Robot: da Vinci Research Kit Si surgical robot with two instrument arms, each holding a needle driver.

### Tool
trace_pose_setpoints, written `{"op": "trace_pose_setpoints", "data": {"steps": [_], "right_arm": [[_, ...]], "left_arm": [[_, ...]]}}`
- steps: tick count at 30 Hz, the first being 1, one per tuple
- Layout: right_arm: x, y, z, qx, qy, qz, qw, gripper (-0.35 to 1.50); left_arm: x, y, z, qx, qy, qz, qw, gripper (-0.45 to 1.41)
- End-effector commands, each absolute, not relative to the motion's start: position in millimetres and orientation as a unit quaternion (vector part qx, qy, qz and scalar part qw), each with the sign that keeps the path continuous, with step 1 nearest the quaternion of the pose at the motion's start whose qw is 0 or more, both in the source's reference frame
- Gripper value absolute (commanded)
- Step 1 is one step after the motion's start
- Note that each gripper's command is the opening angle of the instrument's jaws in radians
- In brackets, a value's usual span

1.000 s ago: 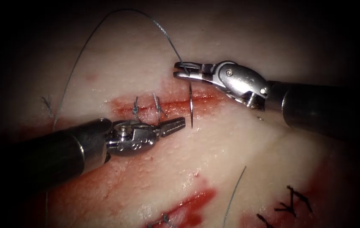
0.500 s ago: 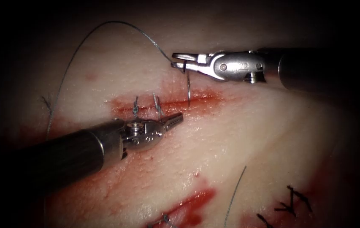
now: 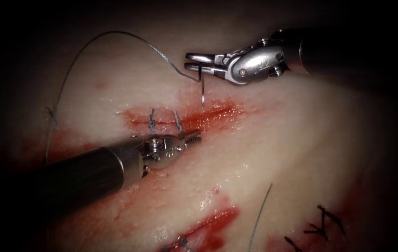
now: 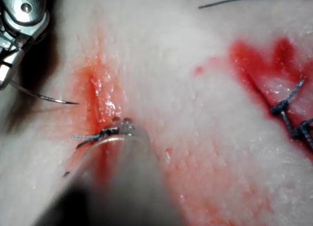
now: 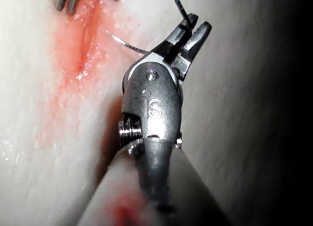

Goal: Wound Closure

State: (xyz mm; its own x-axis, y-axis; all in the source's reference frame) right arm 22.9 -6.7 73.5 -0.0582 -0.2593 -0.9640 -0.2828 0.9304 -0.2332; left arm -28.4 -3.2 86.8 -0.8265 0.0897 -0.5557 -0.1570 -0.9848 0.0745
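Right tool: comes in from the right above the cut; its jaws are closed on the needle near the thread end of the curve. The same grip shows in the right wrist view.
Needle: hangs down from the right tool's jaws, point toward the cut. The point sits just above the upper edge of the cut and, as far as I can tell, is not in the tissue. In the left wrist view the point is free, just beside the red strip.
Thread: runs from the needle's held end in a high arc up and over to the left, then drops down the left side of the tissue.
Left tool: lies just below the cut, tip next to the second stitch; jaws closed or nearly so, holding nothing.
Cut: a red line across the tissue, with two stitches on its left part.
Loose thread piece: on the tissue lower down, well apart from both tools.
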Motion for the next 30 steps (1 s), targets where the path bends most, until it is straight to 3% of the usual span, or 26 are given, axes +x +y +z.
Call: {"op": "trace_pose_setpoints", "data": {"steps": [1,30], "right_arm": [[24.3,-5.8,73.7,-0.191,0.731,0.002,0.655,-0.35],[24.8,-7.4,74.3,-0.193,0.746,-0.051,0.635,-0.35]], "left_arm": [[-28.9,-2.7,87.1,-0.289,0.058,0.953,0.065,0.1],[-28.1,-2.8,86.5,-0.286,0.051,0.954,0.071,0.26]]}}
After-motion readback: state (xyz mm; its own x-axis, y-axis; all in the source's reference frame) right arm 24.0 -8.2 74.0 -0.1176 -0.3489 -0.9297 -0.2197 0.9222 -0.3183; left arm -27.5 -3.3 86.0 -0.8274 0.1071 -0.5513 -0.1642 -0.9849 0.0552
